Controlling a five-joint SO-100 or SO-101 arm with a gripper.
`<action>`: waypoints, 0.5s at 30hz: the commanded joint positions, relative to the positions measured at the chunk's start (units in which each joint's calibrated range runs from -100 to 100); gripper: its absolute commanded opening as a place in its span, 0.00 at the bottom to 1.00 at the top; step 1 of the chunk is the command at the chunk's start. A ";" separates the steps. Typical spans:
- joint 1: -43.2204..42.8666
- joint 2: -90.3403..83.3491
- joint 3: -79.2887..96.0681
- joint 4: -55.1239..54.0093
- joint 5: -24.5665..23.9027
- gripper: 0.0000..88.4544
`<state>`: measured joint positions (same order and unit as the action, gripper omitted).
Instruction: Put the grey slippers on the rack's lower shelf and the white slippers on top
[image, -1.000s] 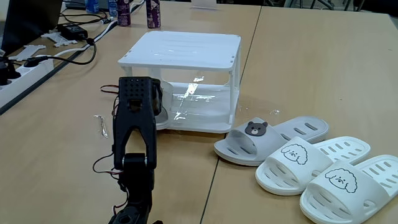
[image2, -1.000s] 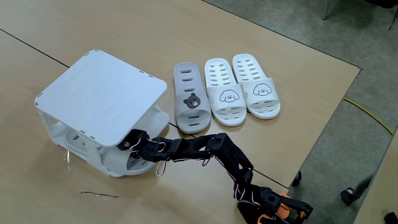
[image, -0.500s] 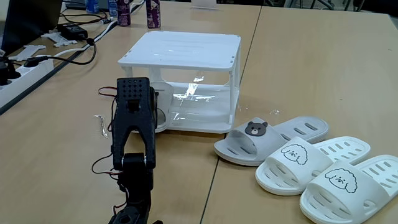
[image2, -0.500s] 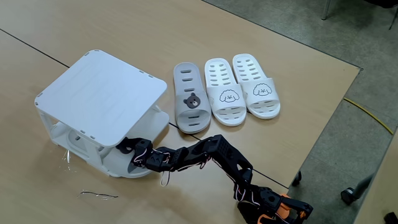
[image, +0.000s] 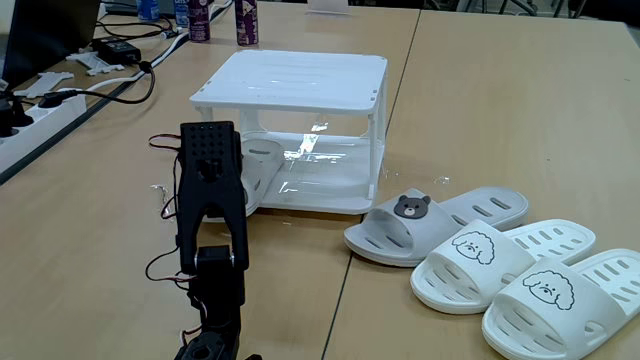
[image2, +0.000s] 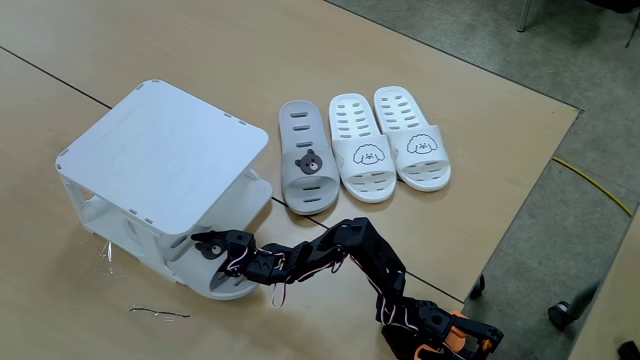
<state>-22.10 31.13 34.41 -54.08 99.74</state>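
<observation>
1. The gripper (image2: 205, 248) sits at the front edge of the rack (image: 290, 80), on a grey slipper (image2: 228, 285) lying half out of the lower shelf (image: 330, 180); whether it grips cannot be told.
2. The arm (image2: 340, 255) stretches low over the table (image: 480, 90).
3. The second grey slipper (image: 430, 222) lies beside the white slippers (image: 500, 262), right of the rack.

I'm seeing the arm (image2: 330, 255) and a grey slipper (image2: 225, 282) blocking the lower shelf (image: 330, 180) opening; three slippers (image: 480, 255) are crowding the table (image: 500, 110) beside the rack (image: 300, 90).
</observation>
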 joint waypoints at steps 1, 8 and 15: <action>-2.24 0.12 6.14 0.41 0.26 0.43; -3.31 0.04 12.36 -7.61 0.26 0.43; -2.16 -0.21 27.88 -23.58 0.26 0.43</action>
<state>-23.15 30.56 48.70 -71.50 99.74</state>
